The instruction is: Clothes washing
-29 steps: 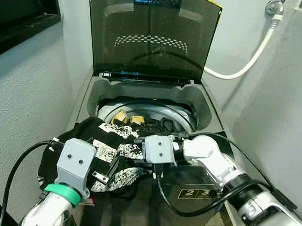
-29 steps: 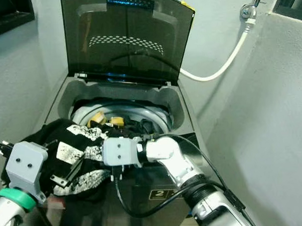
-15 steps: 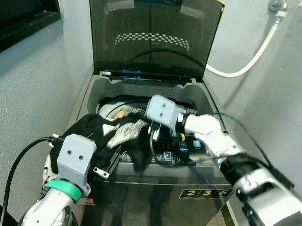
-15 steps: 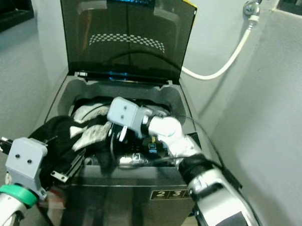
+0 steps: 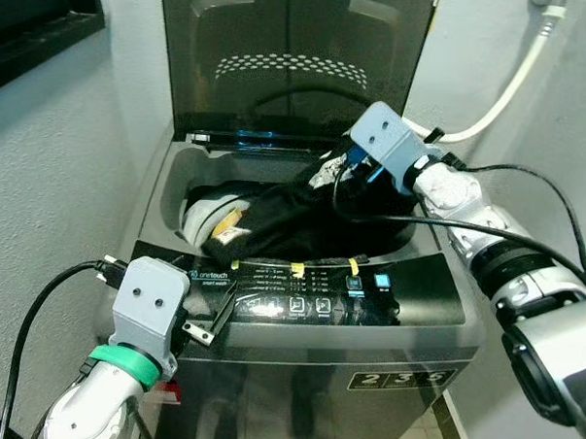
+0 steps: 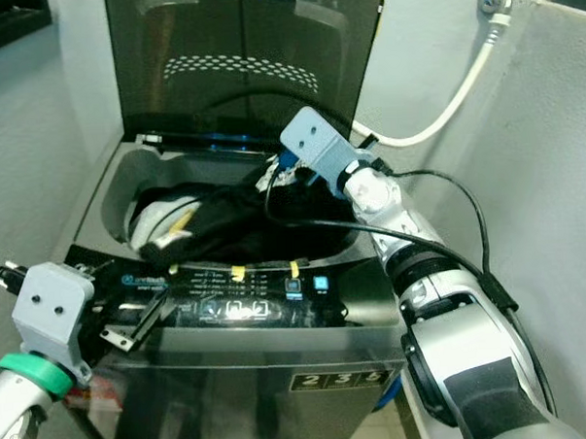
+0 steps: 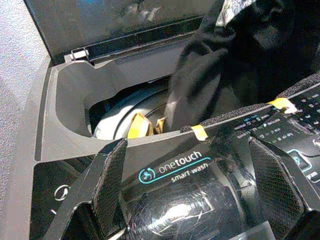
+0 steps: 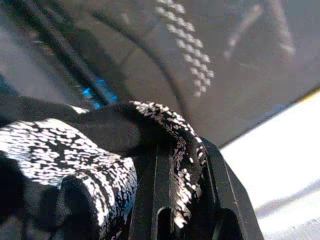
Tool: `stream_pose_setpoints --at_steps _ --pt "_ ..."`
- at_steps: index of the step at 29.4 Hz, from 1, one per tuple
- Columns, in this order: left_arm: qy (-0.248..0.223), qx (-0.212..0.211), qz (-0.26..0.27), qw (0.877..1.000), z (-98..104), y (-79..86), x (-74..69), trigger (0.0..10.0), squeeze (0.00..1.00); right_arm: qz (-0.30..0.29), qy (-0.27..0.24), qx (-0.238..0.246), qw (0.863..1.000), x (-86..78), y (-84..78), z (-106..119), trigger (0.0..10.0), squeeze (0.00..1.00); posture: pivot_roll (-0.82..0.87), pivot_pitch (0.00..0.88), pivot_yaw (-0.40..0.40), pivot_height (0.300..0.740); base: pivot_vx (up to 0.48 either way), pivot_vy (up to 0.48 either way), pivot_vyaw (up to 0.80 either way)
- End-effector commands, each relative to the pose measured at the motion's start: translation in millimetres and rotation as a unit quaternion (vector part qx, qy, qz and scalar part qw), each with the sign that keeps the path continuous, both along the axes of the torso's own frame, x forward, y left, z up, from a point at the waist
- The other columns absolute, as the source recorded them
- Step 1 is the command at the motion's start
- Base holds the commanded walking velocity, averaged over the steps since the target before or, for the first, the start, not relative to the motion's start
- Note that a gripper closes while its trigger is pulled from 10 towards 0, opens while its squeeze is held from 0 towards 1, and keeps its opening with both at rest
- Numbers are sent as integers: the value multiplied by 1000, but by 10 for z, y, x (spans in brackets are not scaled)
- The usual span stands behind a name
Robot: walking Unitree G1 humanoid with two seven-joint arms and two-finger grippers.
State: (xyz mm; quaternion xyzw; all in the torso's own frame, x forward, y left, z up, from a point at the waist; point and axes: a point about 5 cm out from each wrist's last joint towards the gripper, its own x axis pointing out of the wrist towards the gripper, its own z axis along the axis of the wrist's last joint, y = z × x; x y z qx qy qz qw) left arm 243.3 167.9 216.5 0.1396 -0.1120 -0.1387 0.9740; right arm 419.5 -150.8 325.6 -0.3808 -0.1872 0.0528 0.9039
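Our right gripper clamps the garment, now stretched across the drum instead of over the panel; left gripper gapes.

Top-loading washing machine fills frame centre, dark tinted lid raised upright at top. Black garment with white speckled pattern drapes across drum opening, one end lifted toward upper centre. Right gripper at upper centre, fingers clamped on lifted end of garment. Left gripper at lower left, fingers apart above front left corner of control panel. White hose runs along wall, upper right.
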Motion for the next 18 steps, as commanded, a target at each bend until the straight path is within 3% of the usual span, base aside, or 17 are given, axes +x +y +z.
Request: stream_pose_setpoints --at_steps 1,3,6,8,9,11,12,13,14,15,18 --pt "16 -1 -7 1000 -47 -16 2 10000 0 -17 -53 24 998 -31 -76 235 0 0 31 45 -41 740 0 0 0" --pt "16 -1 -8 1000 -47 -18 5 10000 0 -5 -58 49 997 -34 -44 259 0 0 29 46 -39 740 0 0 0" --pt "16 0 -11 1000 -45 -25 11 10000 0 98 5 110 989 -26 239 79 0 0 27 46 -36 740 0 0 0" --pt "16 0 -12 1000 -45 -26 12 10000 0 118 23 122 985 -24 302 21 0 0 27 46 -36 740 0 0 0" --pt "16 0 -12 1000 -43 -27 14 10000 0 158 54 131 977 -35 415 -76 0 0 28 46 -34 740 0 0 0" --pt "16 0 -13 1000 -37 -24 23 10000 0 256 149 122 947 -90 670 -354 0 0 31 44 -32 740 0 0 0" --pt "16 0 -13 1000 -37 -24 23 10000 0 256 149 122 947 -90 670 -354 0 0 31 44 -32 740 0 0 0" --pt "16 0 -14 1000 -33 -22 27 10000 0 297 194 115 928 -133 772 -479 0 0 31 43 -30 740 0 0 0" --pt "16 0 -14 1000 -33 -22 27 10000 0 297 194 115 928 -133 772 -479 0 0 31 43 -30 740 0 0 0" --pt "15 0 -14 1000 -32 -21 31 10000 0 324 217 103 915 -175 842 -560 0 0 30 42 -28 740 0 0 0" --pt "15 0 -15 1000 -31 -21 33 10000 0 343 230 92 906 -209 890 -606 0 0 29 42 -27 740 0 0 0"
